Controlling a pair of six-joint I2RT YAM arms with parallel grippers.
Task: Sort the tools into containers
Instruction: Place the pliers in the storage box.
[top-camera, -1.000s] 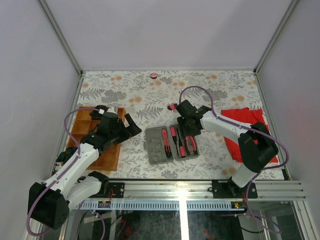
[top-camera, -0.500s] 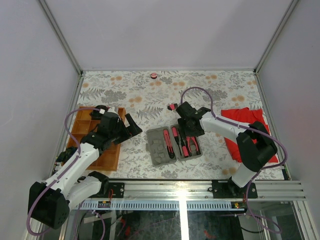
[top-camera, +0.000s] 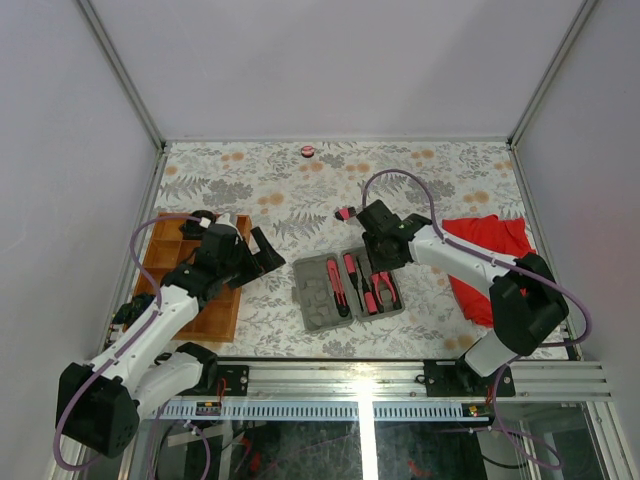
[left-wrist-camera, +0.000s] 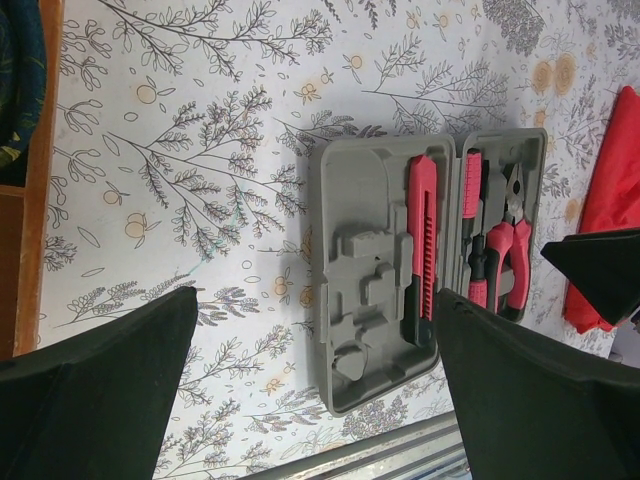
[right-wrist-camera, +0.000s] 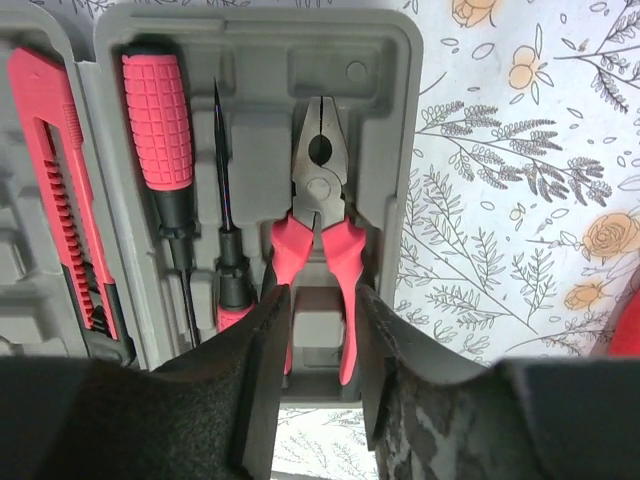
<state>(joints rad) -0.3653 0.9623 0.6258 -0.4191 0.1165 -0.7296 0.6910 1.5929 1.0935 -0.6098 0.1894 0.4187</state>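
The grey case (top-camera: 322, 292) lies open at the table's front middle. In it lie a pink-red cutter (right-wrist-camera: 60, 180), a pink-handled screwdriver (right-wrist-camera: 160, 120), a thin screwdriver (right-wrist-camera: 225, 180) and pliers (right-wrist-camera: 318, 215). My right gripper (right-wrist-camera: 325, 300) hangs over the pliers. Its fingers stand a narrow gap apart, and the pliers rest in their recess. My left gripper (left-wrist-camera: 315, 295) is wide open and empty above the table, left of the case (left-wrist-camera: 380, 290). The wooden tray (top-camera: 165, 262) sits under the left arm. A round pink disc (top-camera: 307, 151) lies at the far edge.
A red cloth (top-camera: 480, 232) is spread at the right, behind the right arm. A small pink tool (top-camera: 345, 213) lies on the table just beyond the right wrist. Grey walls close in the table on three sides, and a metal rail (top-camera: 400, 375) runs along the near edge.
The case has slid a little to the right. My right gripper has stayed about where it was, and its fingers have come closer together. The left arm has not moved.
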